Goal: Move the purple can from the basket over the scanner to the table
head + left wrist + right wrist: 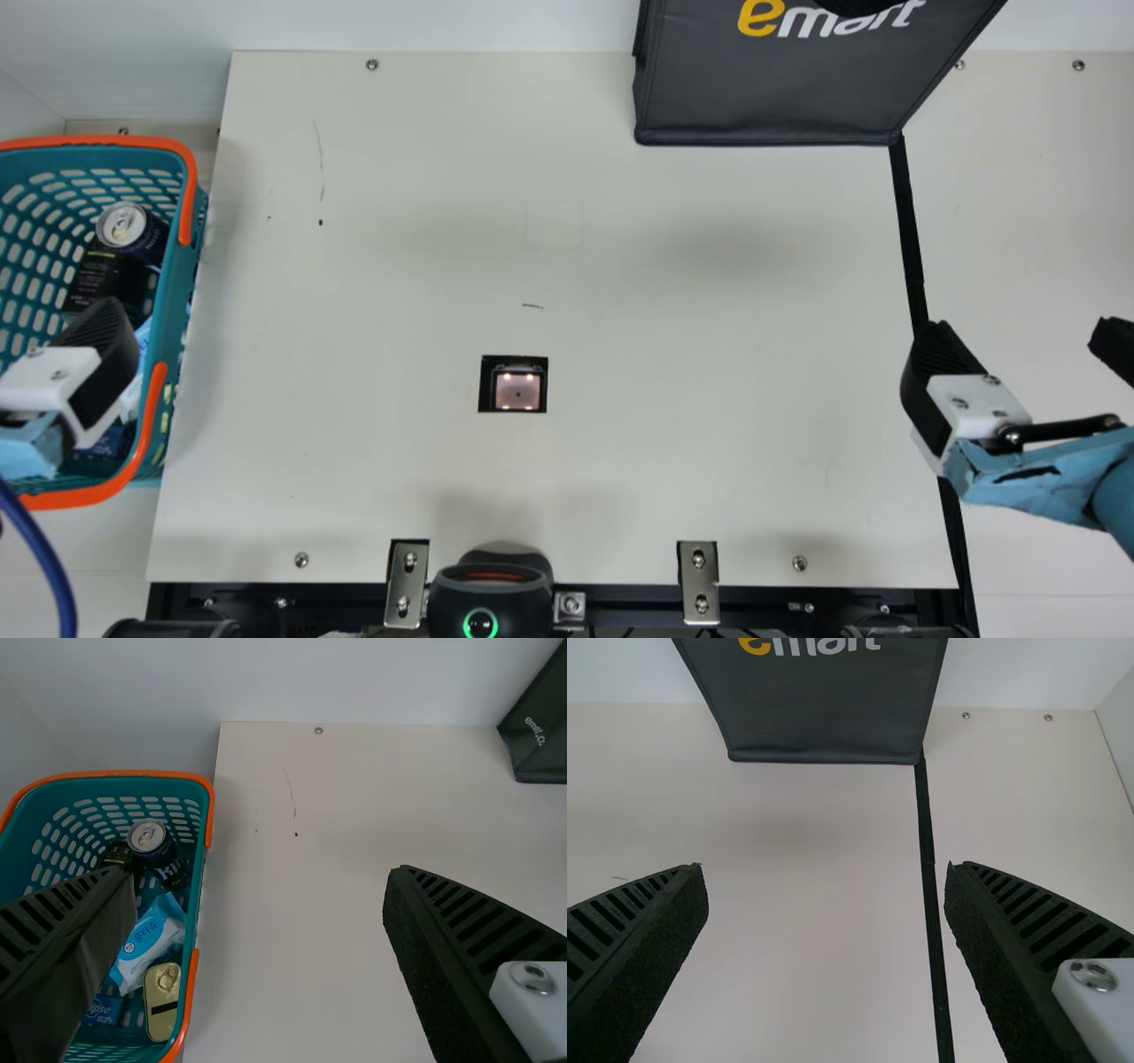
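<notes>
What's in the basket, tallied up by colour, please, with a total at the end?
Dark blue or purple: 2, the ring-pull can and the small box-like item
Black: 1, the item beside the can, kind unclear
Light blue and white: 1, the soft pack
Gold: 1, the tin
Total in sight in the basket: 5
</notes>
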`<state>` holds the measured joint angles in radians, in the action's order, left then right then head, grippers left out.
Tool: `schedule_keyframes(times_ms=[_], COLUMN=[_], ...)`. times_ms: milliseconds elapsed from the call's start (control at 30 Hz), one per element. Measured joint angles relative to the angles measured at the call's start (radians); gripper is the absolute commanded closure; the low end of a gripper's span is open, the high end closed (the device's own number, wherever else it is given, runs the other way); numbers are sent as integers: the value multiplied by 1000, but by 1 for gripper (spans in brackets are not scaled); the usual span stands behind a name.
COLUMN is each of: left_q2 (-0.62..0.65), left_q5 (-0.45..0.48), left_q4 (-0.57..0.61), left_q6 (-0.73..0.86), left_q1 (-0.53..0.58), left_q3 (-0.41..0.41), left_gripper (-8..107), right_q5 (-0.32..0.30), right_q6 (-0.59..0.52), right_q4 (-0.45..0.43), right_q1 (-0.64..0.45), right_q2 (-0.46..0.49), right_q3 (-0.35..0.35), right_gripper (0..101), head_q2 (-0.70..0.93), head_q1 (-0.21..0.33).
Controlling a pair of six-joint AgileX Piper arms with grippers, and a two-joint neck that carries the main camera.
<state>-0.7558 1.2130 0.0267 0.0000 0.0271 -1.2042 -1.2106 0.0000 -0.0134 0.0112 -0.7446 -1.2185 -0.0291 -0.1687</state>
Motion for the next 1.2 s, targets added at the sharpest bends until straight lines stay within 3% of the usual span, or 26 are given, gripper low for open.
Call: schedule_keyframes(times_ms=[600,1200], left_q2=[0,0], left_q5=[0,0], left_q4=[0,0], left_q6=[0,0], left_q1=[0,0], left_q3=[0,0], left_gripper=[9,9], right_q5=[1,1], right_q6=[0,0], right_q4=[-1,-1], right_q1=[0,0], right_q2=[0,0], right_q3=[0,0], right_gripper=[6,6], head_q2=[341,348], head_q1=[0,2])
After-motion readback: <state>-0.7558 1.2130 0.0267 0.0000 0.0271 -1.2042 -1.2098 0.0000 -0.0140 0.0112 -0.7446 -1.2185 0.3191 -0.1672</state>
